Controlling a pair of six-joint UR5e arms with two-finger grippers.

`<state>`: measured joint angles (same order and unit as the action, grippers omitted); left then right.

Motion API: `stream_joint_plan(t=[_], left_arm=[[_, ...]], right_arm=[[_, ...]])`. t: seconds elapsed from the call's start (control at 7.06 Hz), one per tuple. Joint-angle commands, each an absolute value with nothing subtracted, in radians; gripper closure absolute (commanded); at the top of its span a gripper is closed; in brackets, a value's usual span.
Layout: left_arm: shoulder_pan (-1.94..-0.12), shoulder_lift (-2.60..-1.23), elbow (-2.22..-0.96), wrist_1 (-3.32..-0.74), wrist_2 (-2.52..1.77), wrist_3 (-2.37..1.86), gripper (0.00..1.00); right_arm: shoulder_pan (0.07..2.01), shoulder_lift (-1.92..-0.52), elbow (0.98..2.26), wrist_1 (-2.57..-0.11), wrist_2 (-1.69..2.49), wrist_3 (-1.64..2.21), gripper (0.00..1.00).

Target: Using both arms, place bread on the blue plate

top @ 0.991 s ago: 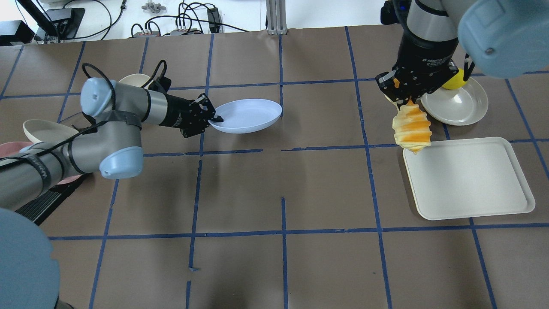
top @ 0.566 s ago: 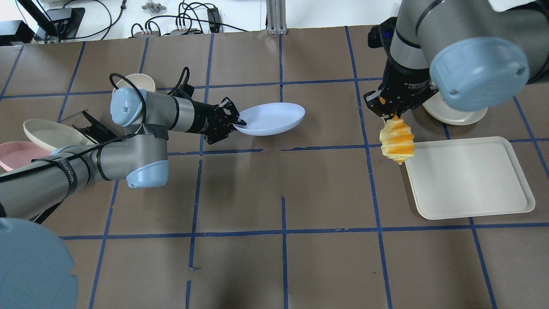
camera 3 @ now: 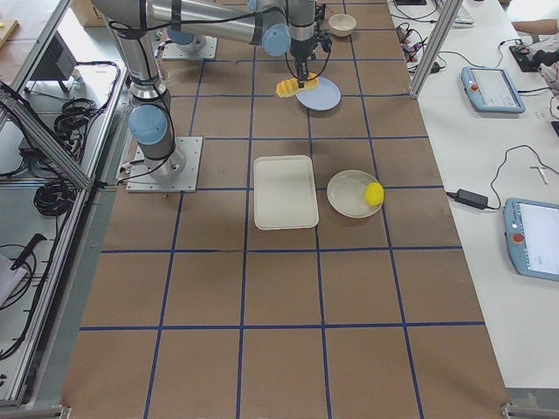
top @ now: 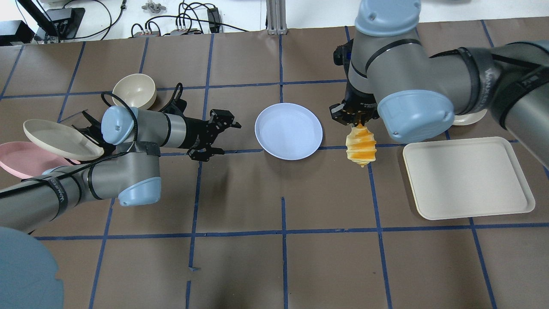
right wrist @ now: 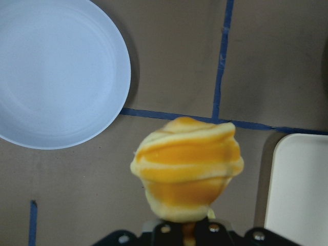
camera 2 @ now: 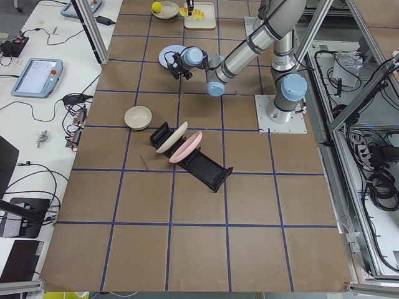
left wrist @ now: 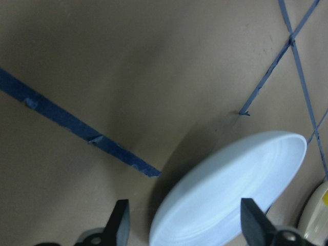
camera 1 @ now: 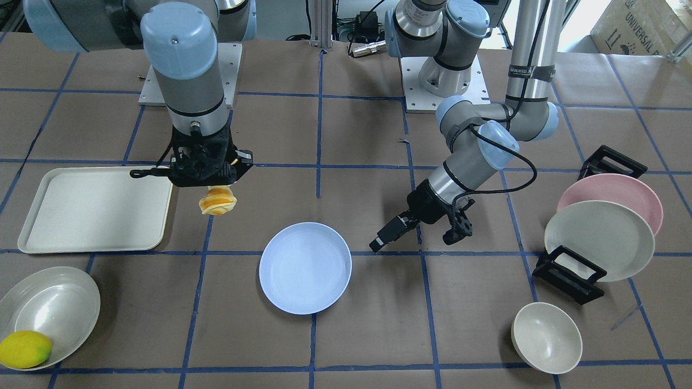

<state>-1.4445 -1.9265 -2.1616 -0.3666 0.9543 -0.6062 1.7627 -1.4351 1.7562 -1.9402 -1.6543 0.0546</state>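
Observation:
The blue plate [top: 288, 131] lies flat on the table near its middle; it also shows in the front view [camera 1: 305, 267]. My right gripper [top: 356, 121] is shut on the top end of the bread [top: 360, 146]. The bread hangs upright above the table just right of the plate, clear of its rim. The right wrist view shows the bread [right wrist: 187, 169] with the plate [right wrist: 56, 72] up to the left. My left gripper [top: 230, 138] is open and empty, a short gap left of the plate. The left wrist view shows the plate [left wrist: 230, 189] beyond its fingertips [left wrist: 120, 220].
A white tray [top: 467, 178] lies right of the bread. A cream plate [camera 1: 48, 308] holds a lemon [camera 1: 24, 348] at the far right. A cream bowl [top: 133, 90] and a black rack [camera 1: 567, 275] with pink and cream plates stand behind my left arm.
My left gripper carried the blue plate rightward, let it go flat on the table, opened and drew back. My right arm moved the hanging bread leftward, off the tray's edge toward the plate.

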Motion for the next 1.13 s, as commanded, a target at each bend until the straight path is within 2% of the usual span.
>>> stream_joint_plan(t=[0.0,0.28,0.85,0.99], left_arm=[[-1.311,-1.913,-2.151,-0.533,0.973,-0.278,0.00],[-1.276,-1.911,-2.068,-0.735,1.105,-0.190,0.00],[-1.284,-1.799,-1.756,-1.238,1.385,-0.072,0.00],[-1.279,-1.798,-1.661,-1.382,1.454,-0.072,0.00]], right_arm=[[1.834,-1.353,1.741,-2.023,-1.651,0.119,0.95],[1.845,-1.257,1.677,-2.071,-1.647,0.120,0.95],[1.910,-1.030,1.466,-2.094,-1.660,0.152,0.94],[1.930,-1.020,1.456,-2.086,-1.654,0.156,0.94]])
